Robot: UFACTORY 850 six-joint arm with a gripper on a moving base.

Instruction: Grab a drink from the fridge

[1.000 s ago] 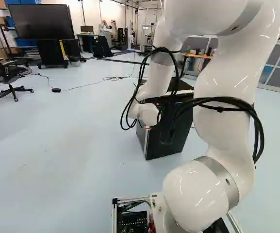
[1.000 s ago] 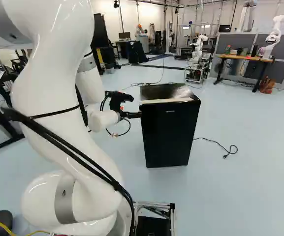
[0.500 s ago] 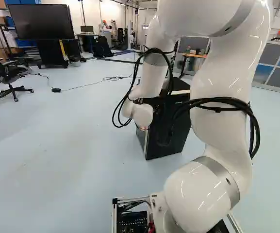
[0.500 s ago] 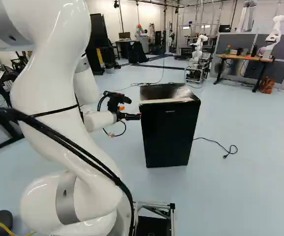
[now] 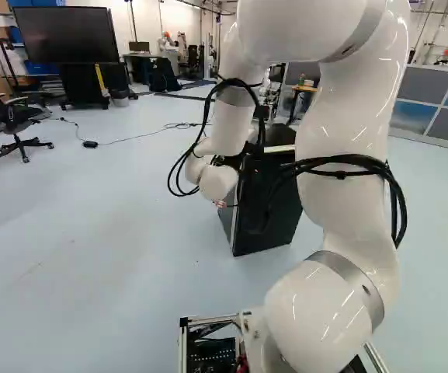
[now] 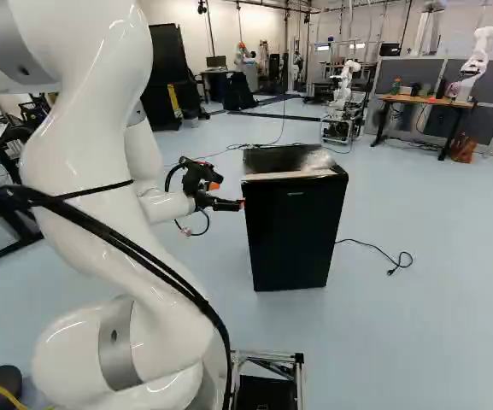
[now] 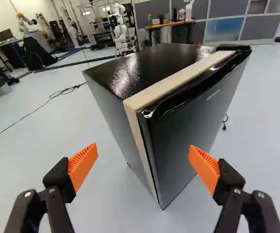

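Seems barely begun: shows the glossy black door [image 7: 183,126] shut, likely leaves opening, reaching in and taking a drink, unseen here. Left to right in the right base view: spreads the orange-padded black two-fingered hand [image 7: 143,147] wide, gripping nothing, near the left front edge of the boxy black fridge [image 6: 293,222]; likely has leftward room over the pale floor [image 5: 115,233]; should mind the thin black cord [image 6: 391,272] past the right edge.

From behind the arm [image 5: 348,116], both base views face the same fridge [image 6: 293,235] (the wrist view peers down, nearer).
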